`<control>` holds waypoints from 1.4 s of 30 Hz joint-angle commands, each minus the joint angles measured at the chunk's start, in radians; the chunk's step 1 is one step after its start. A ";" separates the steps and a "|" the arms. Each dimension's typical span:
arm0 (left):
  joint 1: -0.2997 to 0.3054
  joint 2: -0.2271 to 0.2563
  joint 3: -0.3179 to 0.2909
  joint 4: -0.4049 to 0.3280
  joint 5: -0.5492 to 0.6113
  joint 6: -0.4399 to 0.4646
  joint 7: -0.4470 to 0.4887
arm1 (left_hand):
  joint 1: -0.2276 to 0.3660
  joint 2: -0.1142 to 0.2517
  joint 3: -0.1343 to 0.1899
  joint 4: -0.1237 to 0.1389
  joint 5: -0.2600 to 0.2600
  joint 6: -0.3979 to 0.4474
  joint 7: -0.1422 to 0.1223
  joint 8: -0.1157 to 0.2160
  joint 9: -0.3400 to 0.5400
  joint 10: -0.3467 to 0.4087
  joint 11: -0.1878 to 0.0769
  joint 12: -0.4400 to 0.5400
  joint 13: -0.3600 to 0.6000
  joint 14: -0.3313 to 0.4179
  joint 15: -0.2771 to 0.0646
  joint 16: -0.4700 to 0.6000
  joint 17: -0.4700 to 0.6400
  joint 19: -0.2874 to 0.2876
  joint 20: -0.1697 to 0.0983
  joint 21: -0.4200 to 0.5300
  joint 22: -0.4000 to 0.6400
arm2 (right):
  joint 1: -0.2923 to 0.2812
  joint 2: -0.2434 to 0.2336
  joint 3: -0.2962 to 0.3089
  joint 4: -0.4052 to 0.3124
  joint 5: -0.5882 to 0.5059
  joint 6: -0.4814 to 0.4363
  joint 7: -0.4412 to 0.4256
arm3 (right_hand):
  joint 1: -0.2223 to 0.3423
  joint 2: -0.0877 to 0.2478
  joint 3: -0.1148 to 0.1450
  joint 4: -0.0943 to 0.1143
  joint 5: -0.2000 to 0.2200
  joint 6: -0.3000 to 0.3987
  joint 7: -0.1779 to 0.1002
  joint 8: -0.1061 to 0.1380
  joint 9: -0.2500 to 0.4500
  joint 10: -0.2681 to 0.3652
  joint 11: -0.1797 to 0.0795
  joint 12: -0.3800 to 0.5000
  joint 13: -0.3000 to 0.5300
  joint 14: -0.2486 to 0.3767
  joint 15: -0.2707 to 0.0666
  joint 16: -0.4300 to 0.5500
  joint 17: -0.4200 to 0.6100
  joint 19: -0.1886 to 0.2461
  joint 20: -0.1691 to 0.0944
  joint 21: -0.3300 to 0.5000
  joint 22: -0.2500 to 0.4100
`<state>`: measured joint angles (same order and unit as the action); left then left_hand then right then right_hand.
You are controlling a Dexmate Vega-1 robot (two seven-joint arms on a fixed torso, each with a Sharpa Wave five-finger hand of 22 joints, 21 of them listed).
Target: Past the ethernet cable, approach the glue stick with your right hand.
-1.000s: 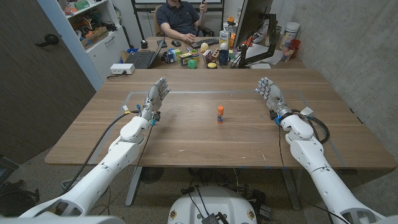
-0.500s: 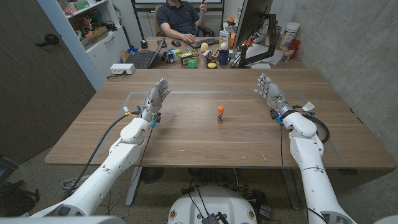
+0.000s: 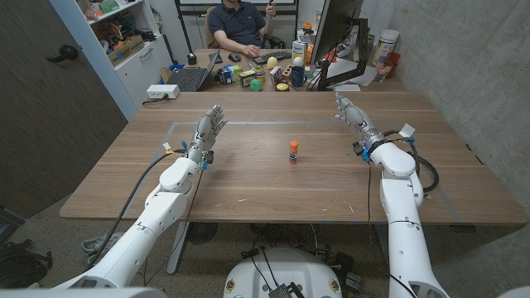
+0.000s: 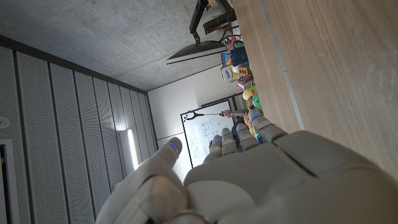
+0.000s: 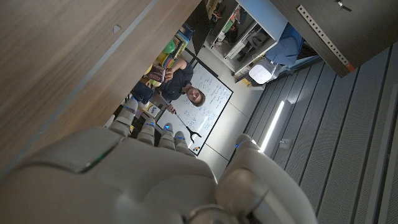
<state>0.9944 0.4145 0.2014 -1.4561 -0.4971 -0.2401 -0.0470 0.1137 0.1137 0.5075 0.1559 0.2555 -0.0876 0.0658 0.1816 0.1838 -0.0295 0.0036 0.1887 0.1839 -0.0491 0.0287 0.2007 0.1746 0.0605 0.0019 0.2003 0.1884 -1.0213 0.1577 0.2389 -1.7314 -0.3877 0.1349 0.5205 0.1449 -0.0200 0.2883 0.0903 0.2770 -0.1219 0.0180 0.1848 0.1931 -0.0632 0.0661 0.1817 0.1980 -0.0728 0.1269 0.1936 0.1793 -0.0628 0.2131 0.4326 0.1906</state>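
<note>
A: Glue stick (image 3: 293, 151) stands upright near the middle of the wooden table (image 3: 248, 178), orange cap on top, nothing touching it. No ethernet cable on the table that I can make out.

B: Right hand (image 3: 354, 118)?

A: Raised above the table, well apart from the stick, off toward the right side. Fingers spread and reaching forward, holding nothing. The right wrist view agrees, fingers extended, nothing in them.

B: Left hand (image 3: 208, 131)?

A: Also up, fingers apart, holding nothing, well to the other side of the stick.

B: How does the stick handle?

A: Looks like a small rigid plastic tube, so probably light and stiff, not fragile. Smooth sides, likely a bit slippery. Narrow base, so I'd guess it tips easily if a finger bumps it on approach.

B: Where to grab?

A: Mid-body, below the cap, thumb against opposing fingers from the side. The cap could pull off, so I'd avoid it.
</note>
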 commanded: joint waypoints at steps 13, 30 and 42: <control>0.029 -0.042 -0.051 -0.020 0.040 0.025 -0.029 | 0.001 0.042 0.006 0.001 0.002 -0.005 0.000 0.005 0.002 -0.011 0.000 0.006 0.004 -0.010 0.003 0.003 0.003 0.006 0.002 0.004 0.002 | -0.119 0.096 -0.117 -0.158 -0.468 0.209 -0.109 | 0.008 -0.063 -0.053 -0.018 -0.005 0.017 -0.018 0.021 0.003 0.053 -0.005 0.029 -0.001 0.108 -0.028 0.030 0.001 0.153 0.003 0.026 -0.001; 0.042 -0.058 -0.070 -0.036 0.060 0.045 -0.041 | -0.001 0.043 0.007 0.001 0.001 -0.004 0.000 0.006 0.002 -0.011 -0.001 0.006 0.004 -0.009 0.001 0.003 0.002 0.007 0.001 0.004 0.002 | -0.204 0.028 -0.224 -0.232 -0.834 0.239 -0.330 | 0.045 -0.079 -0.070 -0.042 0.004 0.071 -0.063 0.036 0.001 0.127 -0.034 0.047 -0.002 0.176 -0.053 0.034 0.000 0.240 0.003 0.029 -0.005; 0.053 -0.066 -0.085 -0.053 0.071 0.061 -0.045 | -0.002 0.043 0.008 0.001 0.001 -0.004 -0.002 0.006 0.002 -0.010 0.000 0.006 0.004 -0.008 0.000 0.003 0.002 0.007 -0.001 0.004 0.002 | -0.201 -0.061 -0.310 -0.230 -1.033 0.135 -0.307 | 0.138 -0.097 -0.082 -0.097 0.027 0.036 -0.165 0.019 0.000 0.037 -0.075 0.015 0.001 0.074 -0.037 -0.013 0.003 0.162 0.005 -0.056 -0.012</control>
<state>1.0375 0.3559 0.1290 -1.4957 -0.4366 -0.1924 -0.0881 0.1137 0.1137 0.5074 0.1558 0.2555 -0.0876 0.0657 0.1815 0.1836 -0.0294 0.0035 0.1887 0.1837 -0.0490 0.0287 0.2007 0.1744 0.0604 0.0020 0.2002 0.1883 -1.2160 0.1625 -0.0014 -1.9542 -1.2609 0.3398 0.2119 0.2584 -0.1175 0.2057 0.0066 0.2941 -0.0748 -0.1218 0.2101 0.1906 0.0009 -0.0019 0.2022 0.1954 0.0242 0.0824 0.1852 0.1795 0.1197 0.2143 0.3934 0.1765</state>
